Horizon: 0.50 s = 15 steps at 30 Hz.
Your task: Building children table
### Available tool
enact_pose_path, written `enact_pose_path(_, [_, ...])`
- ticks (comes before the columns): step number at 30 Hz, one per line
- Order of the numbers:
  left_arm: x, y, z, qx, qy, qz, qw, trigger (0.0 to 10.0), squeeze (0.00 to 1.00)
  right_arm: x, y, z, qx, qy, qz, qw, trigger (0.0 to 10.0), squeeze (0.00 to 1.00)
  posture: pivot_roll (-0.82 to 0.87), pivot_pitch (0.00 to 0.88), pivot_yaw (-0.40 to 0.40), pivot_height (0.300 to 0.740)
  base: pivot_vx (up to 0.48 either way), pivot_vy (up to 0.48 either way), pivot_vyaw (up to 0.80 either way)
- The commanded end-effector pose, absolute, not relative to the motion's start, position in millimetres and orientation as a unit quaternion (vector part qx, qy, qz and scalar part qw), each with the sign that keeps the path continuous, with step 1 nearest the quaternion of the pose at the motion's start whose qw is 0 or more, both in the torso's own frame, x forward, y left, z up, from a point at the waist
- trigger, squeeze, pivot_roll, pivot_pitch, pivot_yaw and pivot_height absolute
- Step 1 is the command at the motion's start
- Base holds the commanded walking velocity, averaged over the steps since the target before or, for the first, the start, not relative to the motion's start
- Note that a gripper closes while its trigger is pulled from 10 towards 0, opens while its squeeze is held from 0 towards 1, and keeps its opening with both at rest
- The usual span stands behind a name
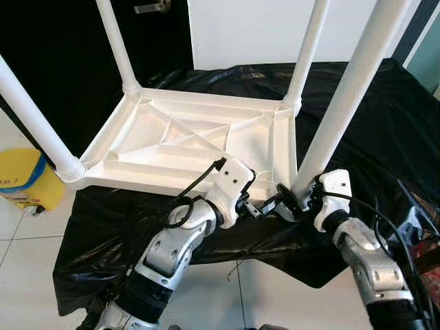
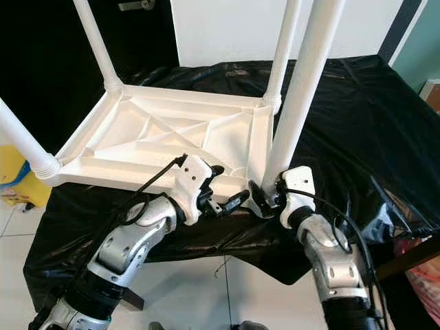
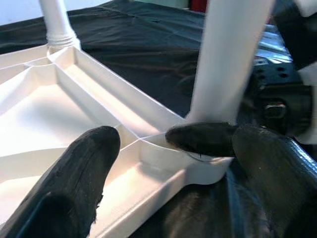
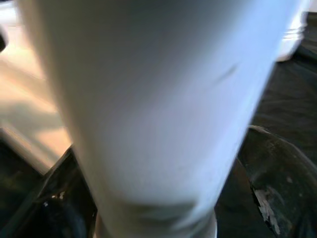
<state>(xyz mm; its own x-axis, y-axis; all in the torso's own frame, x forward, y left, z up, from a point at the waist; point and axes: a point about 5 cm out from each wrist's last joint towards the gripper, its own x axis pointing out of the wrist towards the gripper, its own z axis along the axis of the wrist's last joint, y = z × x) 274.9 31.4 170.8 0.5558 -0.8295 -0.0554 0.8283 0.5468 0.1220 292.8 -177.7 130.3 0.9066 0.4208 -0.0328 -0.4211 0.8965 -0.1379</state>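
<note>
Fingers of the right gripper (image 2: 265, 194) clamp the near table leg (image 2: 302, 89) low; left gripper (image 2: 230, 201) fingers spread beside the light, stiff, slippery plastic tabletop (image 2: 165, 137).

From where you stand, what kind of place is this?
Probably a room in a home or a test space. A dark door with a metal handle, a white wall and a tiled floor show it. The table lies upside down on a black sheet.
</note>
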Motion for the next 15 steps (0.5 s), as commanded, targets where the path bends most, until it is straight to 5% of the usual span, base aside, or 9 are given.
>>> enact_pose_path(1, [265, 29, 166, 0.072, 0.006, -0.531, 0.844, 10.0, 0.00, 295, -178, 129, -0.075, 0.008, 0.243, 0.967, 10.0, 0.00, -0.15, 0.065, -0.039, 0.740, 0.000, 0.000, 0.00])
enact_pose_path(5, [266, 34, 156, 0.081, 0.013, -0.510, 0.856, 10.0, 0.00, 305, -177, 135, -0.096, 0.010, 0.297, 0.950, 10.0, 0.00, -0.12, 0.057, -0.035, 0.740, 0.000, 0.000, 0.00])
enact_pose_path(6, [265, 33, 155, 0.075, 0.013, -0.506, 0.859, 10.0, 0.00, 308, -176, 134, -0.104, 0.013, 0.307, 0.946, 9.1, 0.00, -0.11, 0.052, -0.032, 0.740, 0.000, 0.000, 0.00])
enact_pose_path(7, [264, 31, 154, 0.073, 0.014, -0.505, 0.860, 10.0, 0.00, 310, -175, 132, -0.111, 0.014, 0.312, 0.944, 4.4, 0.00, -0.11, 0.052, -0.032, 0.740, 0.000, 0.000, 0.00])
enact_pose_path(8, [263, 30, 153, 0.074, 0.015, -0.505, 0.860, 10.0, 0.00, 311, -174, 131, -0.112, 0.017, 0.316, 0.942, 3.1, 0.00, -0.11, 0.049, -0.034, 0.740, 0.000, 0.000, 0.00])
enact_pose_path(9, [261, 29, 152, 0.078, 0.017, -0.507, 0.858, 10.0, 0.00, 311, -173, 129, -0.114, 0.018, 0.320, 0.940, 0.1, 0.00, -0.11, 0.049, -0.034, 0.740, 0.000, 0.000, 0.00])
enact_pose_path(15, [259, 30, 149, 0.091, 0.024, -0.508, 0.856, 10.0, 0.00, 310, -168, 121, -0.106, 0.026, 0.325, 0.940, 0.0, 0.00, -0.10, 0.044, -0.041, 0.740, 0.000, 0.000, 0.00])
